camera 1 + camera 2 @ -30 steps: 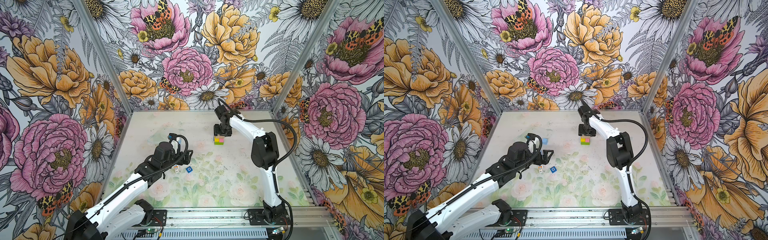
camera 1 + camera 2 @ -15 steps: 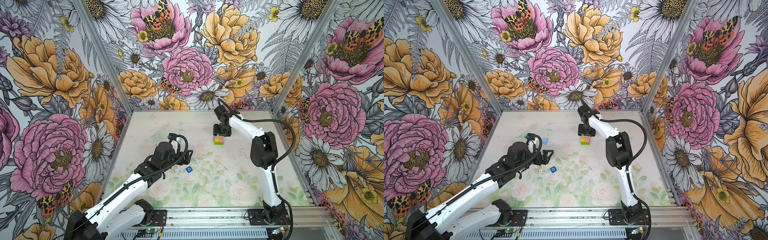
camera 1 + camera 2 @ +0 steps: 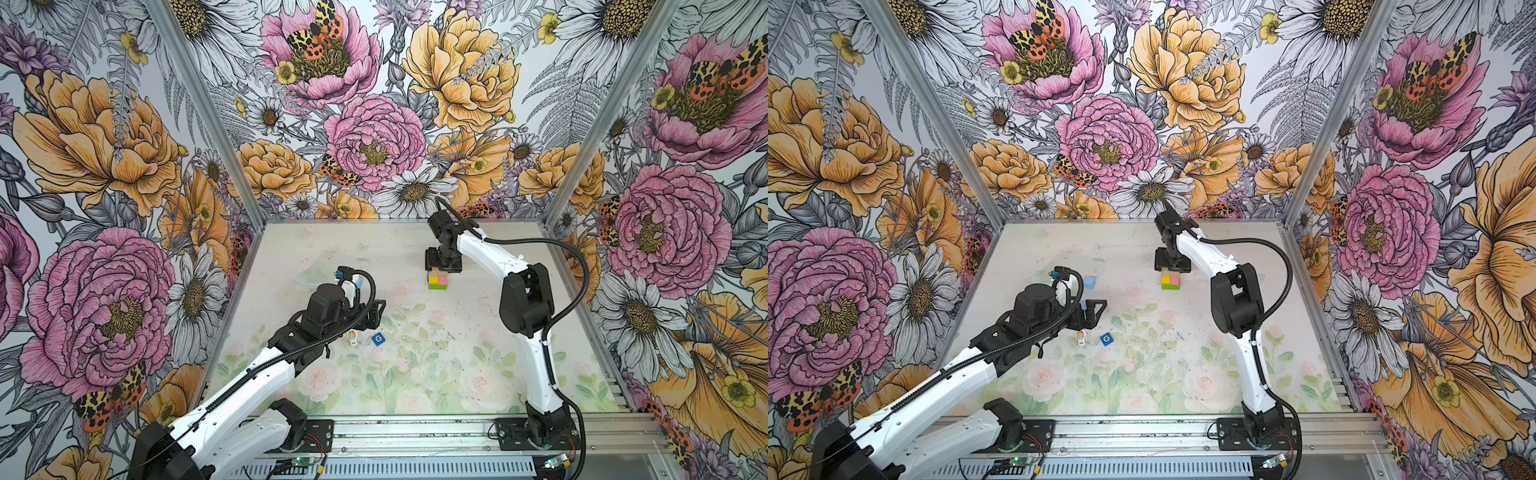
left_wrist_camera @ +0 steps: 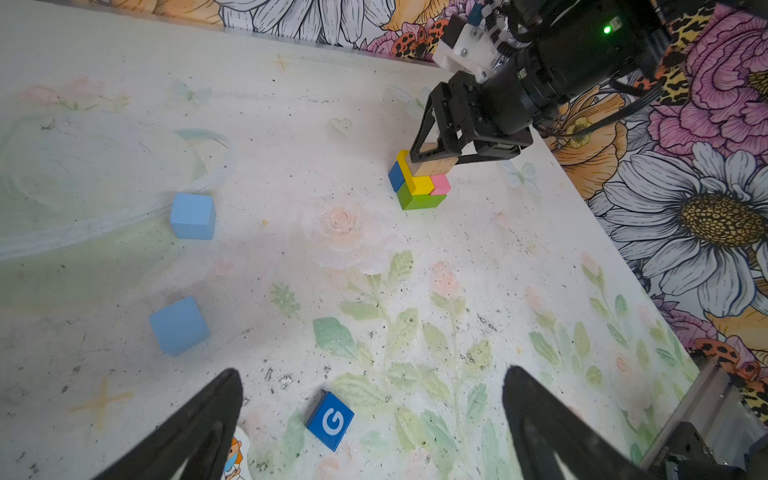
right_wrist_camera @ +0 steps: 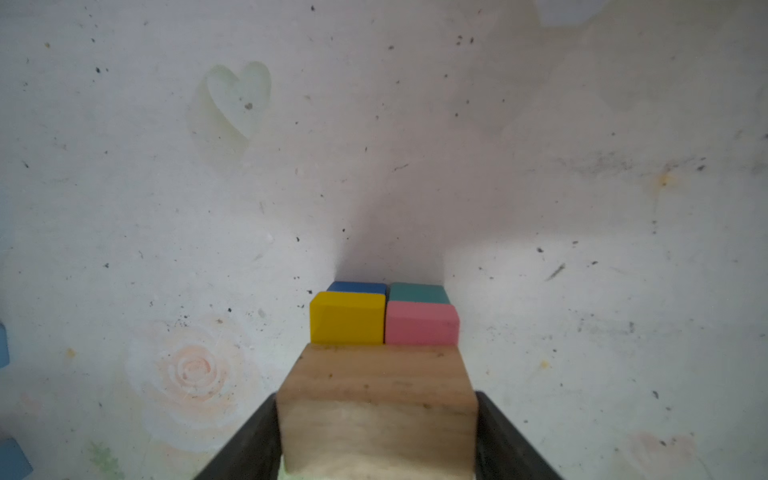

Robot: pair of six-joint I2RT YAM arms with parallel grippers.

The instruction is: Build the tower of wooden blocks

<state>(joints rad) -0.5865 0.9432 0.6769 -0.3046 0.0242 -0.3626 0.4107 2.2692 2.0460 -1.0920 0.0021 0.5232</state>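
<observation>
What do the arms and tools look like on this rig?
Left arm and right arm: white links, black joints, black corrugated cable routed outside. Left tool and right tool: black, tapered triangular fingers.

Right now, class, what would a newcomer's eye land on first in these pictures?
The walls, covered in huge pink and orange flowers, surround the table. Toward the table's far side, the right gripper holds a tan block on a bright yellow, pink and green tower. Near the open left gripper lie two light blue cubes and a blue G tile.
</observation>
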